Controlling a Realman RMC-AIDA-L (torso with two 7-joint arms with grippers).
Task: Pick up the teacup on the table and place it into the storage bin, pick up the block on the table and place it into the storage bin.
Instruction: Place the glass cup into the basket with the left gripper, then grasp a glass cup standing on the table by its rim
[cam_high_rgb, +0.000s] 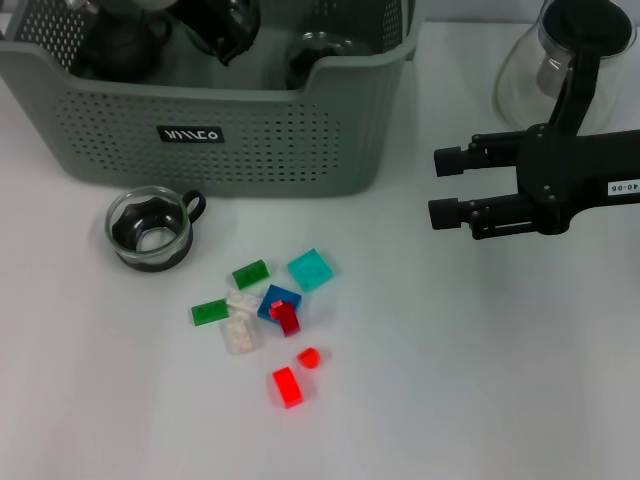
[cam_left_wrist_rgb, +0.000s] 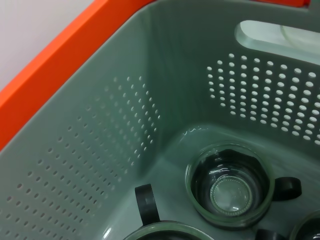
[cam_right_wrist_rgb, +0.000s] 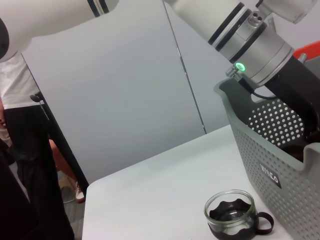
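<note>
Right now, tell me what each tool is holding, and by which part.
The right tool holds nothing; it hangs open over the table. The left tool is inside the storage bin; it holds something, but what cannot be told.

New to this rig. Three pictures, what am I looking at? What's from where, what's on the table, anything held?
It is a two-armed robot. The head view looks down on a white table. The storage bin holds glass cups; a teacup and loose blocks lie before it. The right gripper hovers empty, jaws open, near a glass pot. The left wrist view looks inside the bin, where the left arm reaches. The right wrist view shows the teacup beside it.
</note>
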